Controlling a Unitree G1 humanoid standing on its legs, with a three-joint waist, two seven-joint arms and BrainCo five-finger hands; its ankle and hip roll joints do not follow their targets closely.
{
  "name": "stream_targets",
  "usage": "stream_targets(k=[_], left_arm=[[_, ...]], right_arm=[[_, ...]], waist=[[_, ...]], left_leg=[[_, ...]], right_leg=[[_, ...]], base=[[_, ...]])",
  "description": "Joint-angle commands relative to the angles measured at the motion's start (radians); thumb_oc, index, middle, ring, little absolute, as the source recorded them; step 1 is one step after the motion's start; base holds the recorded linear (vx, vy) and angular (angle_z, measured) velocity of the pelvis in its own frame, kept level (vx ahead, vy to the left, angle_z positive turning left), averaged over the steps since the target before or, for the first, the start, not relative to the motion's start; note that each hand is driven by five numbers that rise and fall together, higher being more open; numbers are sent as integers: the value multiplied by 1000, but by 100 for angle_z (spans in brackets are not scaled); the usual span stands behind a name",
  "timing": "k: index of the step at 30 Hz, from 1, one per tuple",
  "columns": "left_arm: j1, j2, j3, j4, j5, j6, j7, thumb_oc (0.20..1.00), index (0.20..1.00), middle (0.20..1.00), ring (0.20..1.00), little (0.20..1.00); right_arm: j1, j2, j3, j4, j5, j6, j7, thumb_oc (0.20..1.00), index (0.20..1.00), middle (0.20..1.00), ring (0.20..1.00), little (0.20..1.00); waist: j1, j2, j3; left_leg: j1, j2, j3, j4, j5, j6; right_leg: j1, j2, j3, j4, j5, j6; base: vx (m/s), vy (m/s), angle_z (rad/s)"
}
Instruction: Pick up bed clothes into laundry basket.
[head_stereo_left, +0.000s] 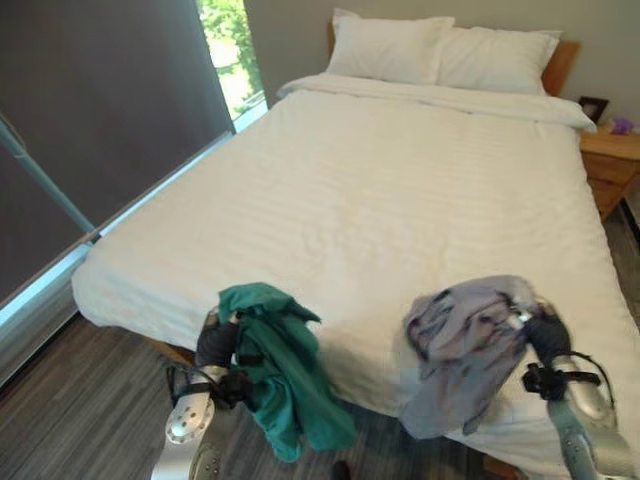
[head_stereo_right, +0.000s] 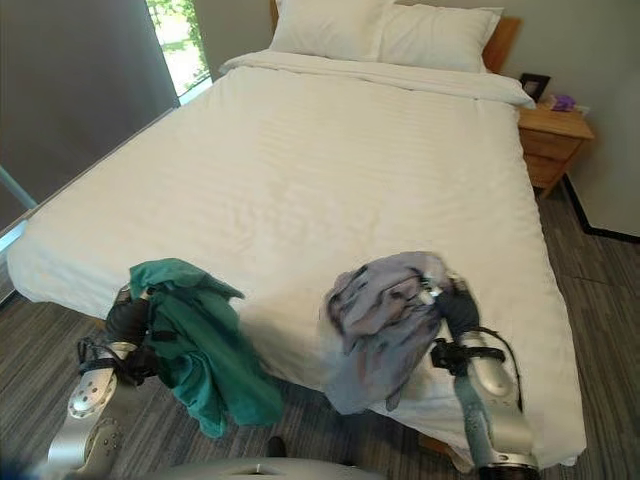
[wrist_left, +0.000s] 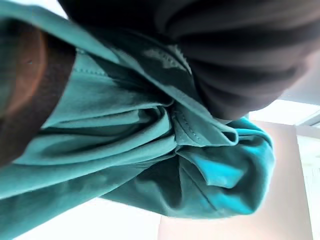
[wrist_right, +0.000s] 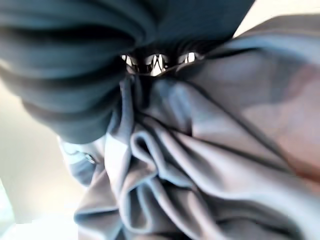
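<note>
Green garment in left hand.

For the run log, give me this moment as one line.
left robot hand: holds green garment | right robot hand: holds grey garment | both lifted at foot of bed | basket: not seen

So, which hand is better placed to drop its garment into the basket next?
I cannot favour either. The left hand holds the green garment and the right hand holds the grey garment, both lifted at the foot of the bed. I see no basket.
</note>
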Motion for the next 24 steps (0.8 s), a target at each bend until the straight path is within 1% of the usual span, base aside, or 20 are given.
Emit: stream_targets(k=[1, 2, 3, 4, 5, 6, 7, 8, 9, 10, 12, 13, 14, 15, 16, 17, 19, 21, 22, 24], left_arm=[[-128, 59, 83, -19, 64, -120, 39, 200, 200, 200, 200, 200], [-141, 69, 96, -29, 68, -130, 61, 200, 200, 200, 200, 200], [-163, 75, 104, -45, 71, -137, 90, 200, 200, 200, 200, 200], [-172, 72, 123, -53, 71, -146, 118, 200, 200, 200, 200, 200], [-177, 64, 135, -54, 71, -150, 128, 200, 200, 200, 200, 200], [-171, 63, 155, -69, 81, -151, 131, 200, 200, 200, 200, 200], [-167, 68, 167, -76, 88, -156, 127, 200, 200, 200, 200, 200], [-149, 73, 178, -85, 93, -164, 117, 200, 200, 200, 200, 200], [-140, 79, 184, -88, 99, -171, 112, 200, 200, 200, 200, 200], [-150, 87, 189, -89, 112, -177, 131, 200, 200, 200, 200, 200], [-144, 103, 207, -92, 118, -181, 136, 200, 200, 200, 200, 200], [-143, 104, 209, -92, 118, -181, 136, 200, 200, 200, 200, 200], [-129, 125, 235, -96, 133, -183, 134, 200, 200, 200, 200, 200], [-130, 134, 245, -96, 135, -190, 140, 200, 200, 200, 200, 200], [-138, 137, 246, -98, 130, -193, 145, 200, 200, 200, 200, 200], [-146, 136, 246, -95, 127, -190, 144, 200, 200, 200, 200, 200], [-157, 131, 248, -96, 121, -186, 140, 200, 200, 200, 200, 200], [-171, 124, 240, -111, 112, -182, 139, 200, 200, 200, 200, 200], [-176, 123, 240, -115, 109, -180, 134, 200, 200, 200, 200, 200], [-174, 126, 235, -121, 113, -177, 119, 200, 200, 200, 200, 200]], right_arm=[[-88, -22, -99, -66, -16, -133, -60, 200, 200, 200, 200, 200], [-102, -27, -113, -60, -16, -151, -88, 200, 200, 200, 200, 200], [-128, -33, -110, -50, -18, -164, -116, 200, 200, 200, 200, 200], [-151, -38, -102, -50, -21, -174, -131, 200, 200, 200, 200, 200], [-165, -44, -105, -42, -13, -173, -136, 200, 200, 200, 200, 200], [-162, -40, -124, -59, -12, -176, -139, 200, 200, 200, 200, 200], [-150, -36, -151, -71, -23, -179, -139, 200, 200, 200, 200, 200], [-128, -27, -177, -90, -38, -178, -137, 200, 200, 200, 200, 200], [-111, -16, -187, -96, -45, -174, -137, 200, 200, 200, 200, 200], [-103, -7, -185, -88, -62, -181, -155, 200, 200, 200, 200, 200], [-94, 12, -172, -83, -69, -176, -156, 200, 200, 200, 200, 200], [-94, 13, -170, -85, -69, -176, -156, 200, 200, 200, 200, 200], [-74, 30, -149, -87, -84, -175, -159, 200, 200, 200, 200, 200], [-68, 30, -135, -95, -88, -170, -151, 200, 200, 200, 200, 200], [-67, 25, -124, -97, -94, -170, -148, 200, 200, 200, 200, 200], [-68, 24, -121, -104, -100, -165, -142, 200, 200, 200, 200, 200], [-65, 26, -127, -118, -120, -163, -143, 200, 200, 200, 200, 200], [-72, 35, -116, -111, -126, -164, -148, 200, 200, 200, 200, 200], [-75, 34, -109, -105, -127, -160, -142, 200, 200, 200, 200, 200], [-75, 27, -96, -87, -137, -151, -141, 200, 200, 200, 200, 200]], waist=[[-23, -33, 16], [-26, -37, 28], [-17, -37, 44], [0, -37, 44], [4, -41, 44], [5, -37, 45], [-11, -32, 43], [-28, -29, 38], [-35, -36, 34], [-50, -37, 37], [-39, -42, 51], [-37, -47, 52], [-8, -31, 76], [0, -18, 80], [6, -8, 78], [5, -3, 74], [19, 2, 65], [29, 14, 55], [39, 9, 45], [46, -13, 34]], left_leg=[[17, 73, -80, 170, -104, -64], [-1, 65, -110, 208, -102, -76], [-16, 44, -191, 243, -117, -85], [-12, -9, -318, 253, -149, -67], [-3, -32, -379, 258, -170, -57], [4, -52, -443, 259, -172, -50], [19, -54, -455, 207, -190, -35], [34, -40, -427, 154, -185, -19], [41, -34, -391, 116, -163, -14], [50, -29, -355, 98, -165, -1], [63, -21, -257, 63, -154, 16], [61, -23, -254, 61, -147, 14], [60, -7, -147, 71, -133, 11], [64, 2, -106, 71, -131, 11], [67, 12, -59, 67, -127, 11], [72, 19, -24, 59, -123, 9], [69, 35, 57, 53, -106, 8], [61, 59, 128, 51, -101, 7], [50, 65, 158, 57, -94, 3], [41, 70, 202, 78, -98, -15]], right_leg=[[-82, -47, 169, 72, 30, 35], [-91, -44, 184, 73, 35, 35], [-112, -32, 228, 85, 44, 39], [-150, -8, 297, 105, 57, 47], [-165, 6, 360, 108, 77, 56], [-178, 28, 426, 102, 98, 65], [-199, 39, 450, 90, 117, 74], [-221, 44, 457, 71, 139, 89], [-248, 45, 479, 56, 182, 110], [-267, 40, 476, 29, 211, 129], [-306, 36, 428, -14, 255, 149], [-310, 35, 433, -15, 263, 150], [-318, -24, 218, -1, 211, 124], [-303, -46, 121, 50, 164, 97], [-276, -67, 41, 106, 131, 85], [-252, -77, 4, 140, 105, 77], [-207, -110, -83, 203, 59, 66], [-174, -139, -167, 279, 13, 63], [-154, -144, -189, 272, 3, 64], [-117, -124, -208, 167, 0, 72]], base=[[-104, -11, -21], [-105, 34, -27], [-84, 56, -64], [-56, 80, -142], [-18, 97, -193], [-101, 140, -182], [-135, 182, -115], [-196, 207, -168], [-167, 231, -186], [-185, 216, -198], [-174, 119, -145], [-315, 53, -229], [-336, 74, -256], [-416, 109, -195], [-292, 90, -223], [-311, 48, -191], [-309, 3, -131], [-244, -34, -123], [-159, -112, -112], [-53, -207, -120]])
